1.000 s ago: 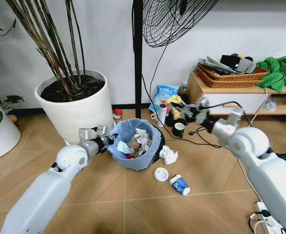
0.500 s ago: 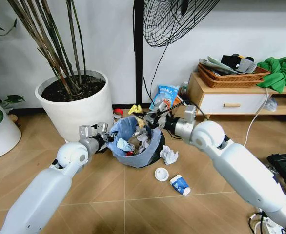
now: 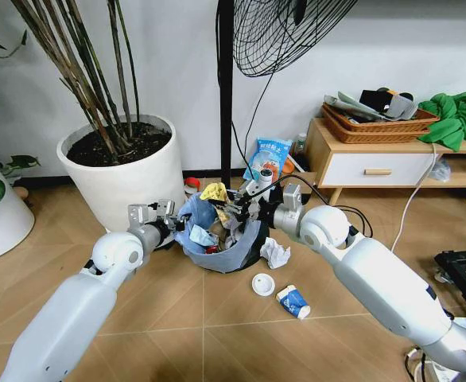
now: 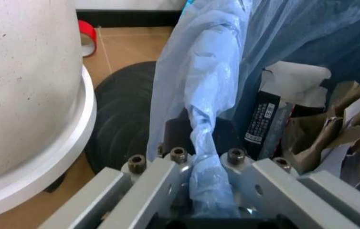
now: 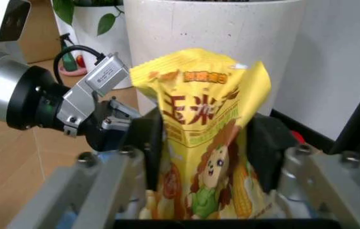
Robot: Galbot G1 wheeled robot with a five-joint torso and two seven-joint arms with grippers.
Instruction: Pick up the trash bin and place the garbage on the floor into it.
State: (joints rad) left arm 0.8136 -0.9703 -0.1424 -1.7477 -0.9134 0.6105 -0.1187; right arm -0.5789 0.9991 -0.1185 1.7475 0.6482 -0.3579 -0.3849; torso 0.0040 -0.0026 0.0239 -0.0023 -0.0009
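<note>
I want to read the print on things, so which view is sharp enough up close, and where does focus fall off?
Right wrist view: the yellow snack bag is crisp, its print legible; the gripper frame at the near edge blurs. Left wrist view: the white print on the black box is too small to read clearly; the near bracket is soft. Head view: evenly lit, print too small.

The right end effector (image 3: 231, 204) has carried the yellow wrapper (image 3: 214, 192) over the trash bin (image 3: 245, 245).

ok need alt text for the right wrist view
The right gripper is opening on a crinkled yellow snack wrapper printed with a cartoon face. Behind it, the left gripper reaches in before a large white plant pot on the light brown wood-look floor.
</note>
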